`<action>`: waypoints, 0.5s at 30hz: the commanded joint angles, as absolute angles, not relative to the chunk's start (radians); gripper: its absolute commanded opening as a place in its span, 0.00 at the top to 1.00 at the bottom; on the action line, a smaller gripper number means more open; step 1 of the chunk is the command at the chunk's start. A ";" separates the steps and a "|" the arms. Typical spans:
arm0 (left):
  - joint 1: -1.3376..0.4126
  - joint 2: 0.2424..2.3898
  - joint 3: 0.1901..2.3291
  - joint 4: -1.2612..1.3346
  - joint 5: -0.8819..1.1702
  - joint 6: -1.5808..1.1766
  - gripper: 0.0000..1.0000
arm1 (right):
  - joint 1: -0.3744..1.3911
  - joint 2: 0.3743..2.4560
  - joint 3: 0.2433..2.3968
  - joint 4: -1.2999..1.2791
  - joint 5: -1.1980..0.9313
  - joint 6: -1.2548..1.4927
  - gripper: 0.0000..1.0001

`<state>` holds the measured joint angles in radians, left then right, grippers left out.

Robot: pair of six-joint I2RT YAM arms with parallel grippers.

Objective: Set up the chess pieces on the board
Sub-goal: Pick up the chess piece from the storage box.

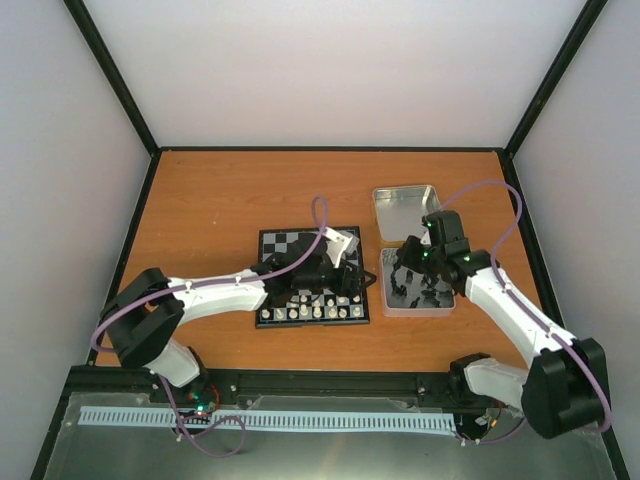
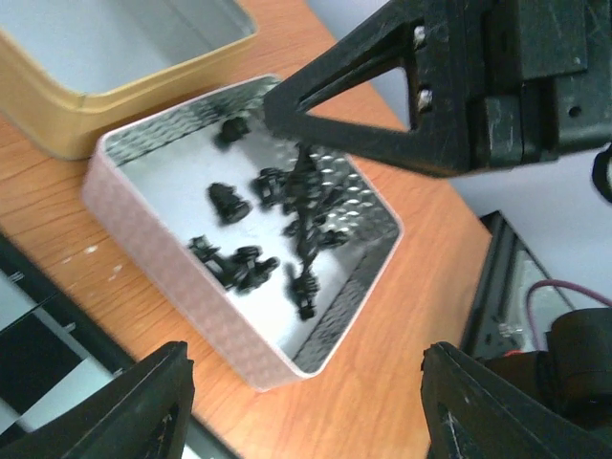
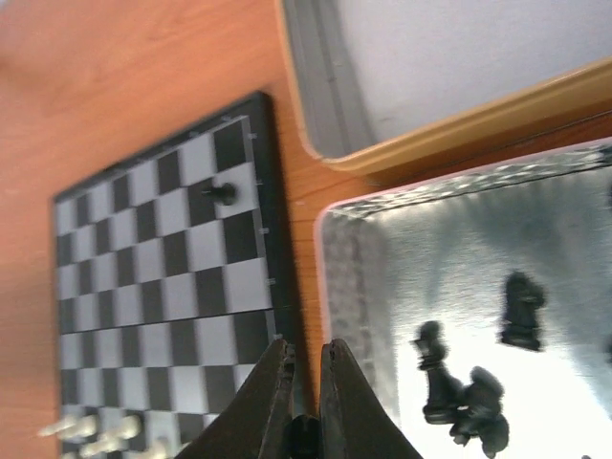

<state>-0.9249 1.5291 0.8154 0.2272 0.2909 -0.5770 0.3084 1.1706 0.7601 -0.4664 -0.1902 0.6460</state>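
Arms come in from both near corners. The left arm [image 1: 215, 292] stretches low across to the right, and the left gripper [image 2: 306, 382] hangs over the right edge of the board [image 1: 285, 243], fingers wide apart with nothing between them. The right arm [image 1: 510, 310] bends up and in. The right gripper [image 3: 306, 349] points down by the left rim of the near tin [image 2: 172, 277], fingers pinched tight (a small dark bit sits between them, too blurry to name). The chess pieces [image 2: 287, 206] lie in that tin, tipped over and pointing all ways. A far tin [image 1: 405, 205] sits just beyond it. The board lies flat, square with the table [image 1: 220, 200]. One black piece [image 3: 223, 193] stands upright near its far right corner, and white pieces [image 1: 310, 313] line its near edge.
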 commanded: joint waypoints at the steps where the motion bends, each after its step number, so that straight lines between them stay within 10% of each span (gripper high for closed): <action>1: -0.916 1.571 0.883 0.349 0.412 -0.620 0.36 | 0.312 1.082 0.700 -0.371 -0.350 0.783 0.94; 15: -0.916 1.639 0.897 0.427 0.464 -0.666 0.64 | 0.313 1.000 0.651 -0.229 -0.524 0.906 0.94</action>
<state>-0.9245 1.6344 0.8635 0.3752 0.4465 -0.6659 0.3084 1.0061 0.6476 -0.2726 -0.4805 0.8833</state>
